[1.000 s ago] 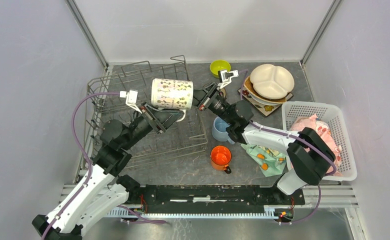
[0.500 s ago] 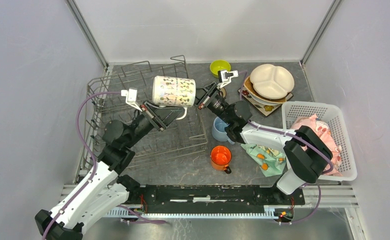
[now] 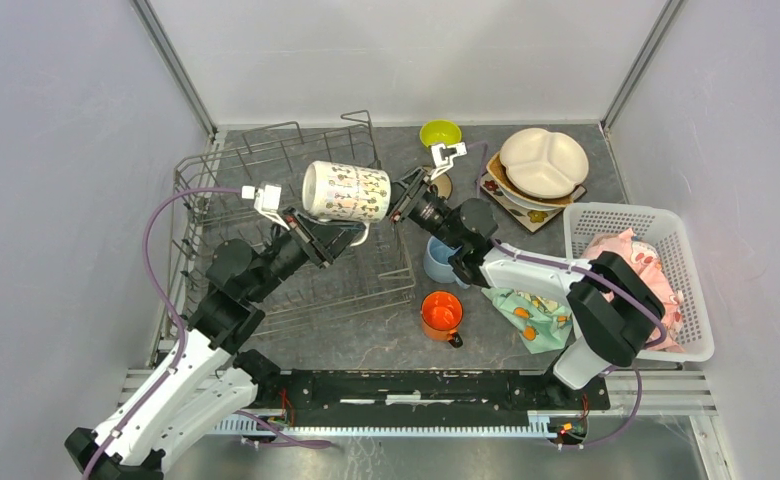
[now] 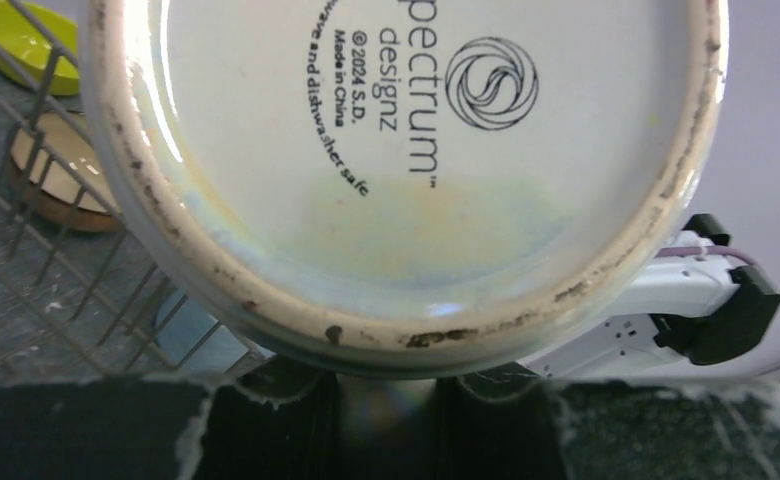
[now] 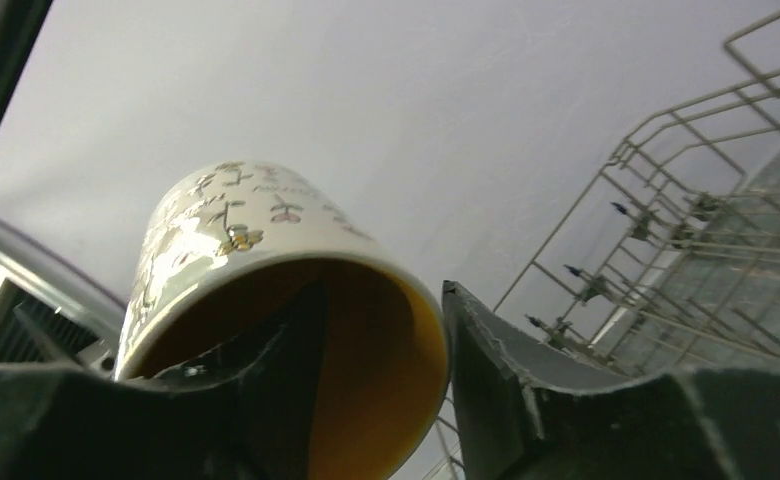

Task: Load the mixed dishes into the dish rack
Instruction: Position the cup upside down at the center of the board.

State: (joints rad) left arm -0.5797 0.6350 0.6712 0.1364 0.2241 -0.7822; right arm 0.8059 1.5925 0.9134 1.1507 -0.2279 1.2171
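Top external view: white patterned mug (image 3: 346,192) is held sideways above the dish rack (image 3: 356,285), handle pinched in the left gripper (image 3: 341,237), right gripper (image 3: 398,205) parted loosely astride its rim; glazed ceramic is judged stiff, slick, chippable, best gripped by handle or rim wall.

white patterned mug (image 3: 346,191) | on its side (base leftward) | above dish rack (image 3: 266,165)
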